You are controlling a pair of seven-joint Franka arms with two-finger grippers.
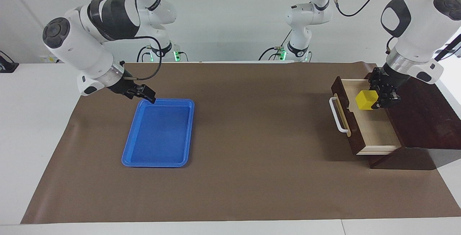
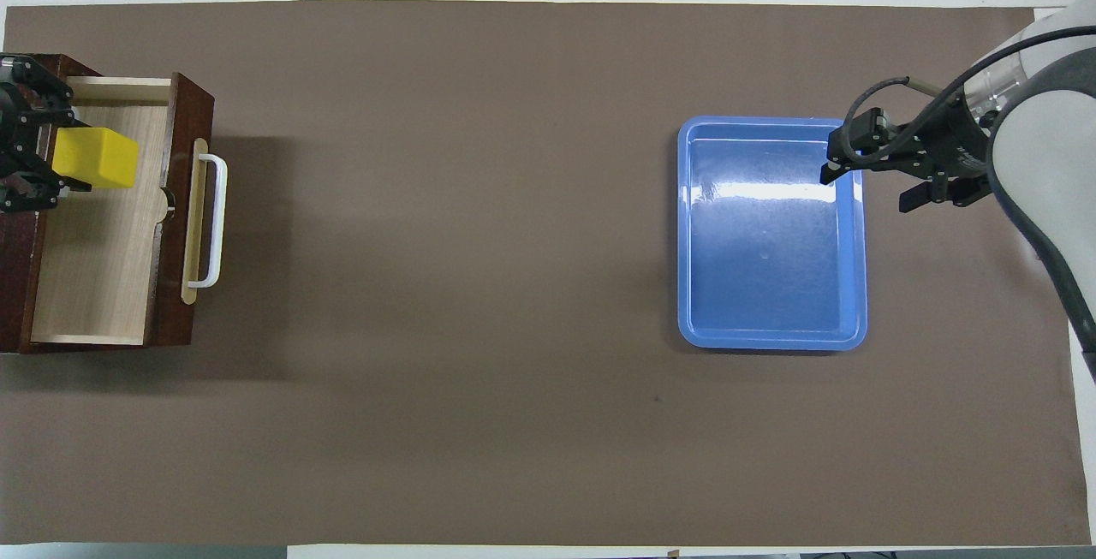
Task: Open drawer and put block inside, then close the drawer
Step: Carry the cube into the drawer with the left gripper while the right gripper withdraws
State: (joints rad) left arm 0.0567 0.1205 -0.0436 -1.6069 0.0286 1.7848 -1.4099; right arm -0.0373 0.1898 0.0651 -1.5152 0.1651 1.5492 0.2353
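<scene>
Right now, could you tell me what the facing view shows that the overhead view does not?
Facing view only: both arms up to their bases, and the dark wooden box's top.
Overhead view only: the left pincer cut off at the frame edge.
Both: the yellow block held over the open drawer, and the right pincer over the blue tray's rim.

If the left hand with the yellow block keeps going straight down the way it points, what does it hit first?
Most likely the drawer's pale floor: the left hand, shut on the block, hangs over the open drawer with nothing between. The block's underside would land first; its height above the floor is unclear.
</scene>
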